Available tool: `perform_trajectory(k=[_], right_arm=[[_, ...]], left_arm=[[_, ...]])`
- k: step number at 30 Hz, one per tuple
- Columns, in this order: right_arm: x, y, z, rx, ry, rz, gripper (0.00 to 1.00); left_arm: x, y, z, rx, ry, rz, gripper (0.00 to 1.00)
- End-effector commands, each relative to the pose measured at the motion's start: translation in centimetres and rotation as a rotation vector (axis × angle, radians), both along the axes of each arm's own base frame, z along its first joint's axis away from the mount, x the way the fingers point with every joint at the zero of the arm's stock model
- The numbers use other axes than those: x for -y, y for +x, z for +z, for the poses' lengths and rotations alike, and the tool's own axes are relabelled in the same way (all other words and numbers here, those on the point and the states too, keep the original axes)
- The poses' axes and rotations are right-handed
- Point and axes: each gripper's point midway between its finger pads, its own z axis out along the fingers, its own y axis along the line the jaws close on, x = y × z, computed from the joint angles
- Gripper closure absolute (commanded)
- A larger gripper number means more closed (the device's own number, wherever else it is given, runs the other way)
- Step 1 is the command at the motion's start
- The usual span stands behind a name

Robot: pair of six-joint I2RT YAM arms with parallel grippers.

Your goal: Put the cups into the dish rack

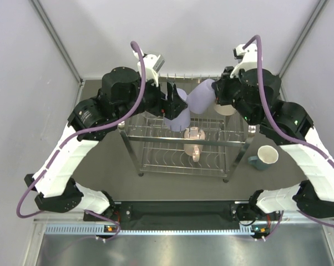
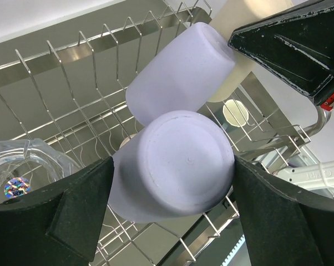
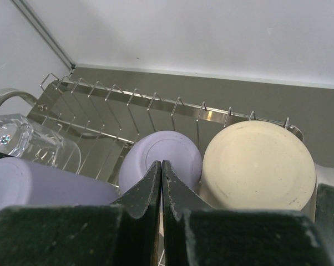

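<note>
Starting on the left of the dish rack (image 1: 156,140): the clear glass (image 2: 17,174) lies on its side among the top tier's tines, at the left end

Next, my left gripper (image 2: 173,160) is over the top tier, jaws wide, one finger on each side of the first lavender tumbler (image 2: 175,166). The pads (image 2: 72,216) sit right against its sides, and I cannot tell whether they press or only flank it. The tumbler is tipped over on the tines, its base facing my left wrist

Just right and farther back, the second lavender tumbler (image 1: 200,95) leans against the first, also on the top tier

Under those wires, toward the middle of the rack, the pink handled mug (image 1: 193,136) rests on the lower tier, handle toward the near side

My right gripper (image 3: 161,163) hangs over the far right of the rack, fingers pressed together with nothing between them, its tips pointing at the base of the second lavender tumbler

Right of that, touching it, the beige tumbler (image 3: 258,166) stands base up in the top tier's far right corner

Last, the teal mug (image 1: 265,157) stands upright on the table (image 1: 100,160), outside the rack by its near right leg, white inside showing
</note>
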Motion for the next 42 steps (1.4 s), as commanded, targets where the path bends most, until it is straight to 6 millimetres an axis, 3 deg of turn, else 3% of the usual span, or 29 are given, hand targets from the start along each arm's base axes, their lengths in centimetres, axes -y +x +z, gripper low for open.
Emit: perform_trajectory(k=[1,5,9,29,35,42], right_arm=[[0.3,0.0,1.3,0.030,0.031,0.013,1.00],[-0.6,0.2,0.7,0.013,0.032,0.043,1.00],[-2.2,0.2,0.3,-0.002,0.040,0.102,1.00],[-5.3,1.6,-0.7,-0.030,0.036,0.150,1.00],[-4.0,1.5,1.7,0.028,0.048,0.115,1.00],[-2.1,0.5,6.0,0.111,0.099,0.100,1.00]], left_arm=[[0.0,-0.4,1.4,0.029,-0.041,-0.013,0.09],[-0.1,-0.5,2.4,0.042,-0.075,-0.010,0.02],[-0.2,-0.7,3.2,0.053,-0.104,-0.008,0.02],[-2.8,-3.3,9.5,0.144,-0.333,-0.002,0.02],[-3.4,-3.3,9.3,0.129,-0.343,0.025,0.02],[-3.9,-3.4,9.2,0.125,-0.379,0.046,0.02]])
